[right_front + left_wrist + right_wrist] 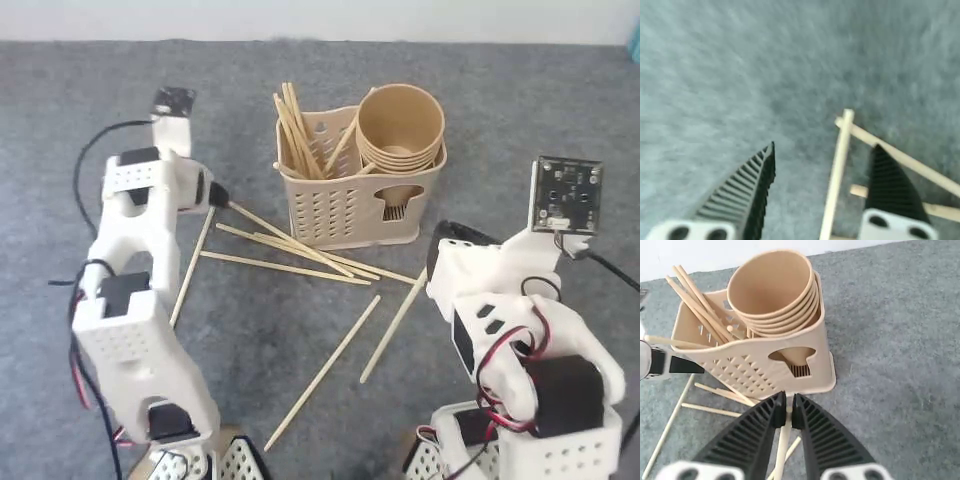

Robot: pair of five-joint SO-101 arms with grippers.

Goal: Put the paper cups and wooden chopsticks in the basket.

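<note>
Grey carpet-like cover over the whole table. Basket: beige perforated plastic, upright, mid-table between the two arms, with two compartments. Paper cups: tan, nested in a single stack that stands in the compartment on the right arm's side, mouth upward and leaning slightly. Stored chopsticks: a bundle of pale wooden sticks in the other compartment, tilted, with their ends fanning out above the rim. Loose chopsticks: several lying flat on the cover just in front of the basket, overlapping one another. Long chopstick: lying alone, farther from the basket, between the arms. Side chopstick: lying beside the left arm, its far end meeting the loose group. Left gripper: low over the cover at that far end, jaws partly open and closing. The side chopstick runs between its fingers, closer to one of them, and a second stick crosses its tip. Right gripper: in front of the basket on the cup side, jaws clenched to a narrow slit on the end of the gripped chopstick. The rest of that stick slants away across the cover.
</note>
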